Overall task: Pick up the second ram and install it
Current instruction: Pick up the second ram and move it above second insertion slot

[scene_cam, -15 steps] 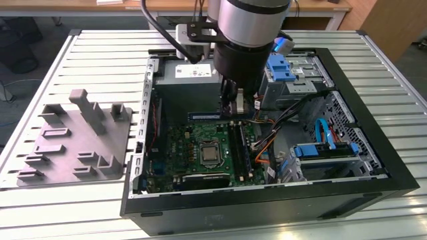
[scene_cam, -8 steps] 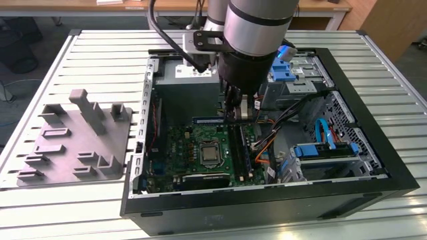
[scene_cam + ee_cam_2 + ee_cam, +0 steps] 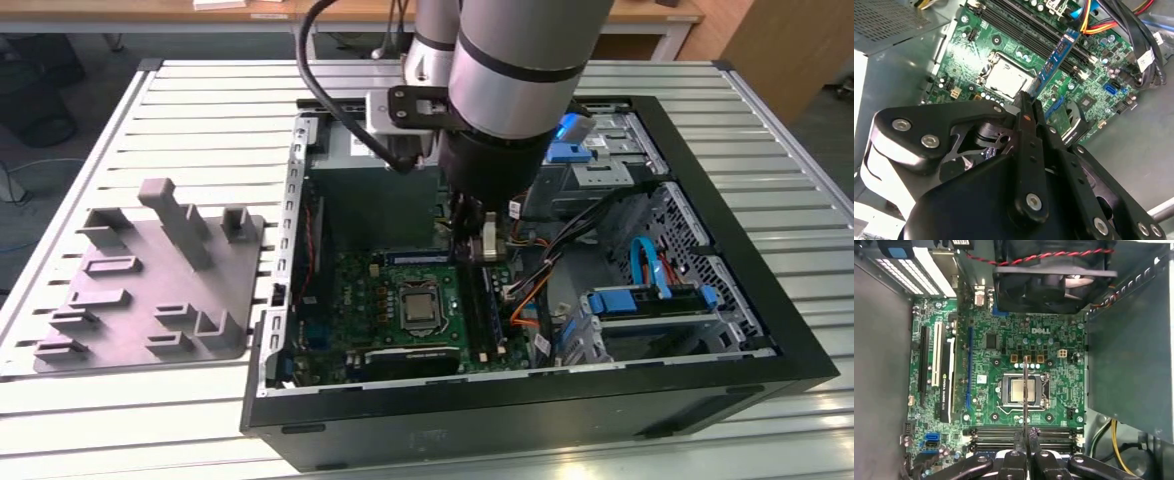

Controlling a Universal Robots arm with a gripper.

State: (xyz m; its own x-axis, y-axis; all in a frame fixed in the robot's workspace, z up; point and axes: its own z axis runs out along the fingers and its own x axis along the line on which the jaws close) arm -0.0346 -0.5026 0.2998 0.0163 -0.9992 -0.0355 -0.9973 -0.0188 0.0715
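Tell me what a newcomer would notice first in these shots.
The arm's gripper hangs inside the open computer case, mid-frame in the exterior view. It is shut on the second ram, a slim stick held over the motherboard near its memory slots. A gray moulded tray sits on the slatted table at the exterior view's left.
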